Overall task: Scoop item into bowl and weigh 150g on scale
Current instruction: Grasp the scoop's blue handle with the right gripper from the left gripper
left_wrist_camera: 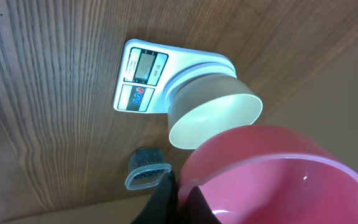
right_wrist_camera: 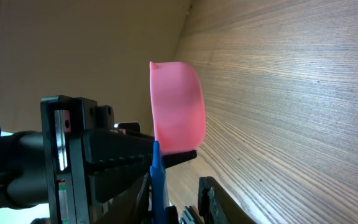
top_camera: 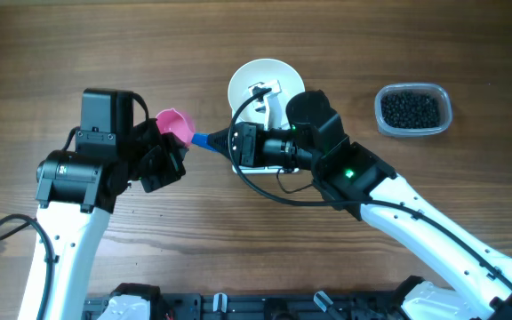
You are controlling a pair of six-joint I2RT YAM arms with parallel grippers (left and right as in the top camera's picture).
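Pink scoop [top_camera: 174, 124], held in the air above the wooden table [top_camera: 238, 36] between the two arms; long axis roughly left to right in the overhead view, cup toward the left arm, blue handle [top_camera: 207, 140] toward the right arm. Left gripper [top_camera: 174, 147]: closed, pinching the cup's rim, the pink edge seen between its black fingers [left_wrist_camera: 166, 194] in its own wrist view. Right gripper [top_camera: 228, 142]: appears closed on the end of the handle, the blue strip running down between its fingers in the right wrist view; so both claws seem to hold the one tool, judged a handover in progress. Black beans [top_camera: 412, 108]: all in the clear plastic tub [top_camera: 380, 111], well apart from the scoop, on the far side of the white bowl [top_camera: 254, 76] and on the right arm's side, which makes that arm the nearer for scooping. Digital scale [left_wrist_camera: 143, 78]: almost hidden overhead by the bowl and the right arm, plain in the left wrist view, display and buttons facing out, the bowl standing on it, no beans in the part of its interior that shows; reading too small to tell. Only the right wrist view shows the scoop side-on, upright; cup seen empty from the left wrist.
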